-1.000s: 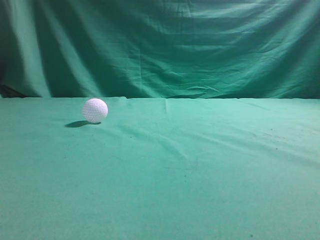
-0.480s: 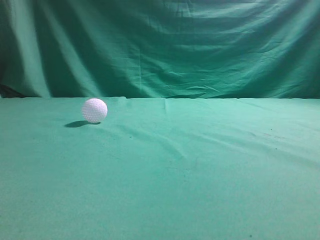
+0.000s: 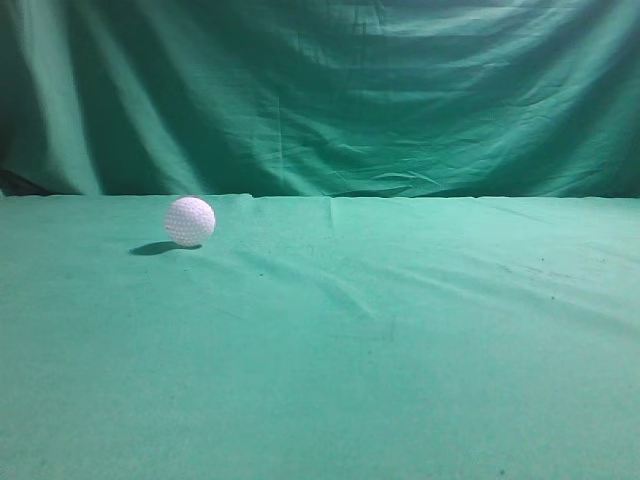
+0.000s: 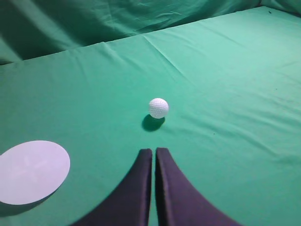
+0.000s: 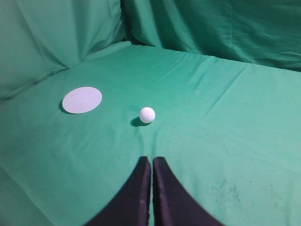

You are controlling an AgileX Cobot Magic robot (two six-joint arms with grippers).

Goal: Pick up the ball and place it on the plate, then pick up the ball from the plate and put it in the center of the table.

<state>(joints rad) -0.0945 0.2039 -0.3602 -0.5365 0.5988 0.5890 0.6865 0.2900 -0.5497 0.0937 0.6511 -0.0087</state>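
Note:
The small white dimpled ball (image 3: 190,221) rests on the green cloth table (image 3: 400,340), left of the middle. It also shows in the left wrist view (image 4: 158,108) and the right wrist view (image 5: 147,115). The flat white plate (image 4: 32,171) lies at the lower left of the left wrist view, and left of the ball in the right wrist view (image 5: 82,100); it is out of the exterior view. My left gripper (image 4: 154,150) is shut and empty, short of the ball. My right gripper (image 5: 151,158) is shut and empty, also short of the ball. Neither gripper shows in the exterior view.
A draped green curtain (image 3: 330,90) hangs behind the table. The table cloth (image 5: 235,141) has soft wrinkles and a few dark specks at the right.

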